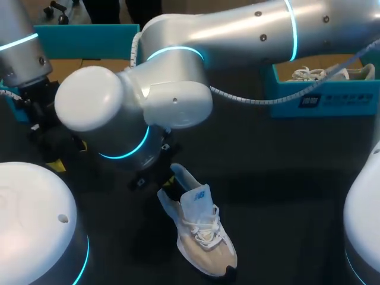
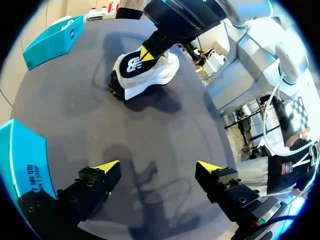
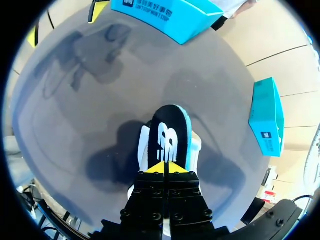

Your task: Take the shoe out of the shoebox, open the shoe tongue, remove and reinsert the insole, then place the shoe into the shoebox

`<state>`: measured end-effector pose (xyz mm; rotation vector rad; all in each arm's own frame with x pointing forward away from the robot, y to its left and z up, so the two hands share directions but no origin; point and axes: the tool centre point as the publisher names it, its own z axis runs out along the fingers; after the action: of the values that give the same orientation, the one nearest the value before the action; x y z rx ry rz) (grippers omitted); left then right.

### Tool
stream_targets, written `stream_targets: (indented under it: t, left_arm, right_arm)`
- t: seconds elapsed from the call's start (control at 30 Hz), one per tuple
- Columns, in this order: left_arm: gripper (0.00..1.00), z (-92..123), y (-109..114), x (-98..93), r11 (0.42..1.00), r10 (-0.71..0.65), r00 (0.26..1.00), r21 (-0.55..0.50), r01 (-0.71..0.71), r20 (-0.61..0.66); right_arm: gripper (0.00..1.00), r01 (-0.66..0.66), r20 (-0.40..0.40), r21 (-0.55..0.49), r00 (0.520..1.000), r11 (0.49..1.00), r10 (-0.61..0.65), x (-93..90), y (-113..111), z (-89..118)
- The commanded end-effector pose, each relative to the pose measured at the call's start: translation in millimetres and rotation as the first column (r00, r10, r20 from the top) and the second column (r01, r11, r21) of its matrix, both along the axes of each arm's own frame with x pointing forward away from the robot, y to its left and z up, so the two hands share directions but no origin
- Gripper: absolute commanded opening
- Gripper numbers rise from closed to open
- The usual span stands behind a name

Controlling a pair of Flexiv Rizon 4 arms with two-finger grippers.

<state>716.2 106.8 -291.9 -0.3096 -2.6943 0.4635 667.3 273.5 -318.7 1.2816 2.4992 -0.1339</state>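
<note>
A white and beige shoe (image 1: 202,231) lies on the dark table near the front middle, toe toward the front edge. My right arm reaches across from the right, its gripper (image 3: 165,167) shut against the black insole (image 3: 169,140), which stands up out of the shoe's heel (image 3: 144,150). The left wrist view shows the same insole (image 2: 131,67) pressed by a yellow fingertip (image 2: 146,52). My left gripper (image 2: 157,167) hangs open over bare table at the back left, well away from the shoe, with nothing between its fingers.
A teal shoebox (image 1: 356,98) at the back right holds a second white shoe (image 1: 326,73). Another teal box (image 1: 83,38) stands at the back left, close beside my left gripper (image 2: 22,165). My right arm's big elbow (image 1: 136,107) covers the table's middle.
</note>
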Motion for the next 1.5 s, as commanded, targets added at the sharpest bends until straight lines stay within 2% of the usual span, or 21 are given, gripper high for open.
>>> stream_targets:
  t: [0.03, 0.63, 1.1, 1.5]
  left_arm:
    - [1.0, 0.7, -0.2, -1.4, 1.0, 0.001, 1.0, -0.002, -0.001, 0.004]
    - [1.0, 2.2, 1.8, -2.6, 1.0, 0.028, 1.0, -0.014, -0.028, 0.009]
    - [1.0, -0.5, 1.0, 2.1, 1.0, 0.025, 1.0, -0.01, -0.025, 0.004]
    - [1.0, -9.1, 8.2, 10.4, 1.0, 0.025, 0.999, -0.018, -0.025, -0.02]
  right_arm:
    - [0.0, -0.003, 0.011, 0.012, 1.0, 1.0, 0.003, -3.6, -9.0, -4.9]
    - [0.0, -0.023, -0.037, -0.004, 0.999, 1.0, 0.023, 5.1, -15.8, -34.4]
    - [0.0, 0.025, -0.106, 0.022, 0.994, 0.999, -0.022, -2.5, -23.6, -56.7]
    - [0.0, 0.066, -0.046, -0.062, 0.997, 0.996, -0.069, -13.7, -21.0, -17.4]
